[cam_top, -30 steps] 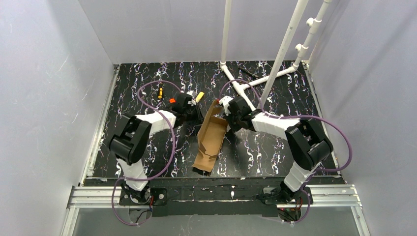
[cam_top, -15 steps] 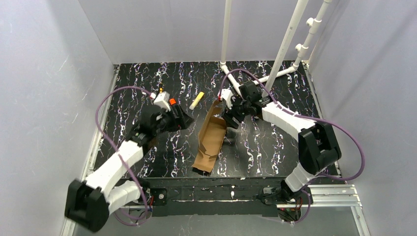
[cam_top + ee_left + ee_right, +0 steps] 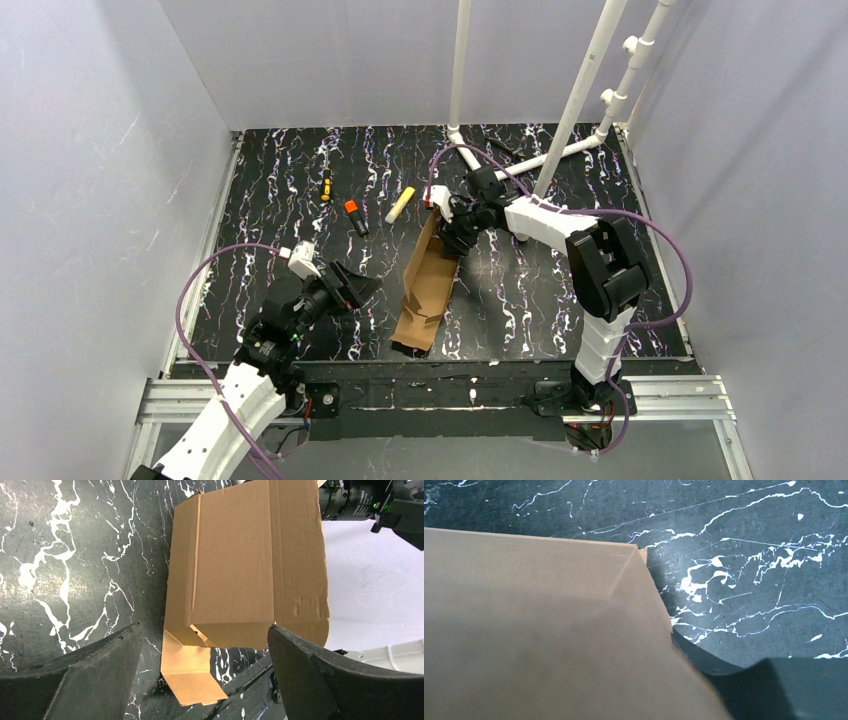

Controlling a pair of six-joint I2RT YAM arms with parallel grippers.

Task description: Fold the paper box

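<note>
The left gripper (image 3: 358,287) stands nearest, fingers spread wide and empty, apart from the paper box (image 3: 428,285). The box lies mid-bench (image 3: 540,300), apparently part-folded. The right gripper (image 3: 447,226) meets the box's far end; its grip cannot be told. Step in hand: forming walls. Next, the left gripper must re-approach and brace.

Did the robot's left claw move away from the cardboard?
Yes. The left gripper has pulled back from the far end of the paper box, toward the metal rail at the near edge.
</note>
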